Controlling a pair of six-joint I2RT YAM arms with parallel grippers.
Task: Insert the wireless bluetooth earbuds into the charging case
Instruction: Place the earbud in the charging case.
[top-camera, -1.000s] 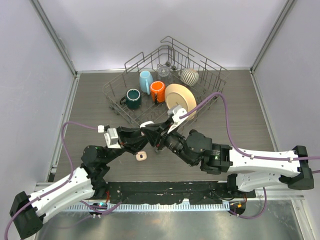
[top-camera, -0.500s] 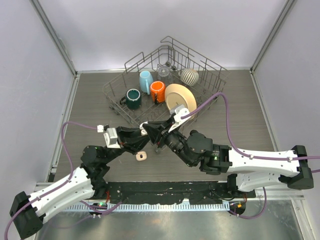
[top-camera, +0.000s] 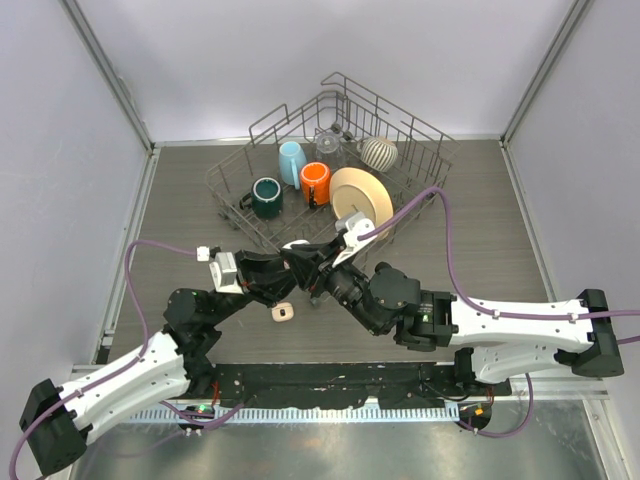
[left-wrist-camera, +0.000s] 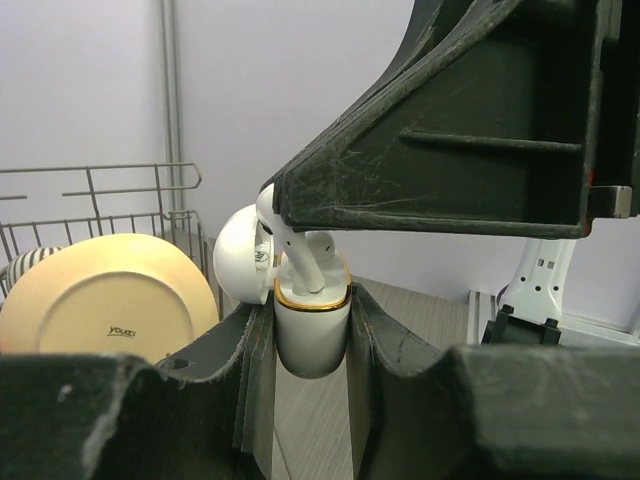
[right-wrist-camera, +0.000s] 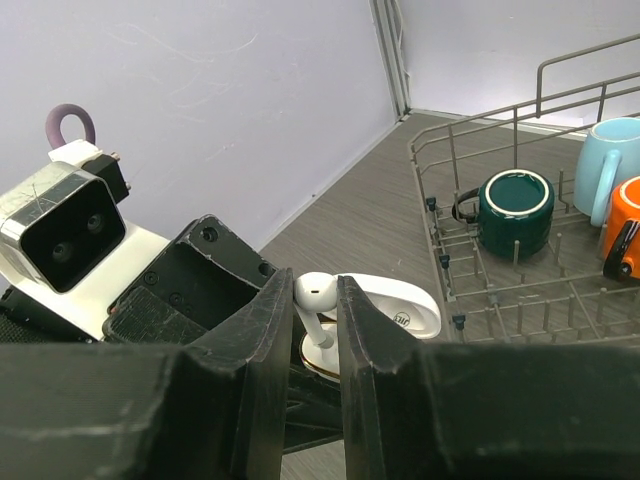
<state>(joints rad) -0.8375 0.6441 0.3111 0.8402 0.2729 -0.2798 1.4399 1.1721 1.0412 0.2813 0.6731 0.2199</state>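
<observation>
The white charging case (left-wrist-camera: 312, 338) has a gold rim, and its lid (left-wrist-camera: 238, 262) is swung open to the left. My left gripper (left-wrist-camera: 310, 325) is shut on the case's body and holds it upright above the table. My right gripper (right-wrist-camera: 318, 298) is shut on a white earbud (right-wrist-camera: 320, 291), pinching its rounded head. The earbud's stem (left-wrist-camera: 303, 265) slants down, and its tip is inside the case's opening. The bud itself stays above the rim. In the top view both grippers meet at mid-table, with the lid (top-camera: 294, 244) showing white between them.
A wire dish rack (top-camera: 425, 165) stands behind the grippers. It holds a teal mug (top-camera: 267, 196), a light blue mug (top-camera: 291, 160), an orange mug (top-camera: 316, 182), a tan plate (top-camera: 360, 200) and a striped cup (top-camera: 379, 152). A small peach object (top-camera: 283, 313) lies on the table just in front of the grippers.
The right arm has edged slightly left toward the left gripper. Both grips are unchanged.
</observation>
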